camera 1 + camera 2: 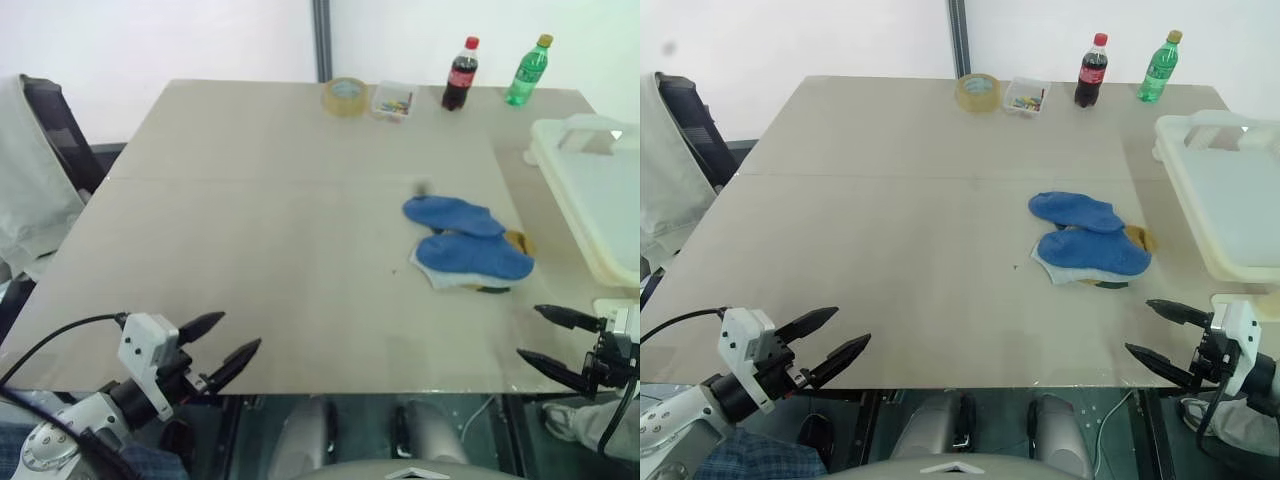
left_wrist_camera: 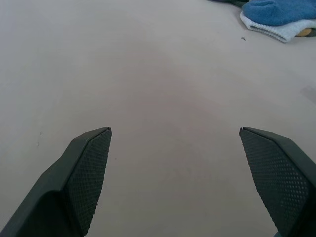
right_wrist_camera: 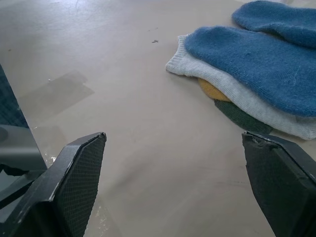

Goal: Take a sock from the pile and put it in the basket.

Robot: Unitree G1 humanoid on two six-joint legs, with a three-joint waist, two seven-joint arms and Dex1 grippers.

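Note:
The pile (image 1: 468, 245) lies on the right half of the tan table (image 1: 280, 230). Two royal-blue socks top it: one sock (image 1: 474, 255) nearer me, the other (image 1: 452, 214) just behind. Under them show a grey-white sock (image 3: 232, 89), a mustard-yellow one (image 3: 212, 91) and a dark green one (image 3: 242, 118). The cream-white basket (image 1: 565, 205) stands at the table's right edge, right of the pile. My left gripper (image 1: 240, 330) hovers open over the near left edge, far from the socks. My right gripper (image 1: 528, 331) is open and empty at the near right edge, a short way in front of the pile.
Along the far edge stand a roll of tape (image 1: 345, 96), a small clear box of coloured bits (image 1: 392, 101), a cola bottle (image 1: 460, 75) and a green bottle (image 1: 527, 71). A chair with a pale cover (image 1: 40, 170) is off the table's left side.

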